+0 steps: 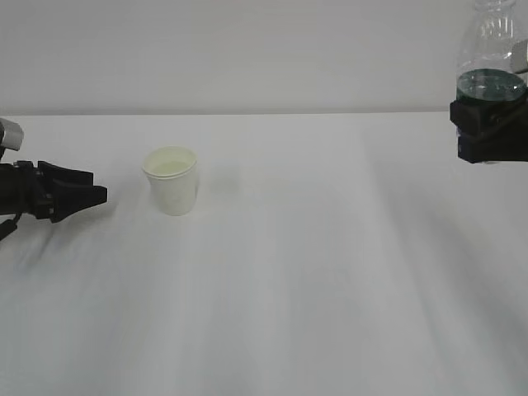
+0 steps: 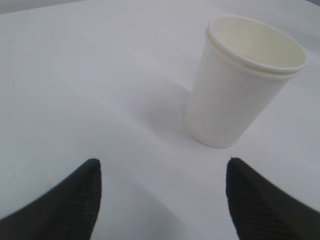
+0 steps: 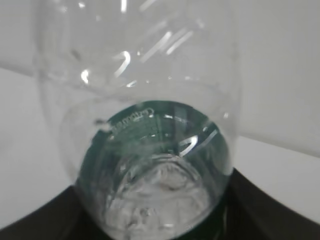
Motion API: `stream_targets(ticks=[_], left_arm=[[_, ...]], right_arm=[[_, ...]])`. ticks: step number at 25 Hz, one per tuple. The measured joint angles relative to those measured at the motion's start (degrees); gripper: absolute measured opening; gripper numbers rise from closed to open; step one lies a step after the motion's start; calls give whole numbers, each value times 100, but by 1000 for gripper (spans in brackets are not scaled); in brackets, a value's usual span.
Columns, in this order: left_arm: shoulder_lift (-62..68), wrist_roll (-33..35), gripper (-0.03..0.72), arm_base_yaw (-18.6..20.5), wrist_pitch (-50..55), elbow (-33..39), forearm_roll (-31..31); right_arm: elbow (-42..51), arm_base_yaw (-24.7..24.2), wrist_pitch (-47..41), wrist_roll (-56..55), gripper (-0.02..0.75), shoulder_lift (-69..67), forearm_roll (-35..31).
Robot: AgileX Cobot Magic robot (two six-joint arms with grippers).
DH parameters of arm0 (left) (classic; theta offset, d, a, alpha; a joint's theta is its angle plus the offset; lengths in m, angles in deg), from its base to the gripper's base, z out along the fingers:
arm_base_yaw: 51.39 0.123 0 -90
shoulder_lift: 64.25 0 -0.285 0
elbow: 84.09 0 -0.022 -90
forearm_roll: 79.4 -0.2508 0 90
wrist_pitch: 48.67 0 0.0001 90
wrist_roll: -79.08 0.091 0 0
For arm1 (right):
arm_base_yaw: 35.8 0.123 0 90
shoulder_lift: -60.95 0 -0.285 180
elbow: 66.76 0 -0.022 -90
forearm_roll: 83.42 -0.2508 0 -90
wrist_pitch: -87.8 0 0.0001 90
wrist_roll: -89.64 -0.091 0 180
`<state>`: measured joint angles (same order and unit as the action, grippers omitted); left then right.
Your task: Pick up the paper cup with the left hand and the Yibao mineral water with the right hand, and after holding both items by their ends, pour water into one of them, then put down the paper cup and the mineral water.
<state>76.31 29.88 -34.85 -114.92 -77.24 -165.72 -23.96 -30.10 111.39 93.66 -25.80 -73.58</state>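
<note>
The left black two-fingered end effector (image 1: 97, 196) is hovering low over the white worktop (image 1: 313, 272) with its jaws standing wide apart and holding nothing. The small white paper cup (image 1: 172, 181) with a rolled rim and pale cream inside is standing upright on the worktop just ahead of its fingertips (image 2: 89, 172), slightly off to one side of the gap and not touching either finger. The right black end effector (image 1: 488, 132) is raised well above the worktop at the far side, clamping the small clear ribbed plastic bottle (image 1: 492, 49) with a dark green label band around its lower body. The bottle is rising upward out of the jaws, and its top is running out of the exterior view. The cup is sitting well apart from this end effector.
</note>
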Motion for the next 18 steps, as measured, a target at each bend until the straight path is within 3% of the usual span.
stream_targets(ticks=[6,13,18], left_arm=[[0,-26,561,0,0,0,20],[-78,-383,555,0,0,0,20],[-622,-558,504,-11,0,0,-33]], right_arm=[[96,0,853,22,428,0,-247],[109,0,1159,22,427,-55,-257],[109,0,1192,22,427,-272,-258]])
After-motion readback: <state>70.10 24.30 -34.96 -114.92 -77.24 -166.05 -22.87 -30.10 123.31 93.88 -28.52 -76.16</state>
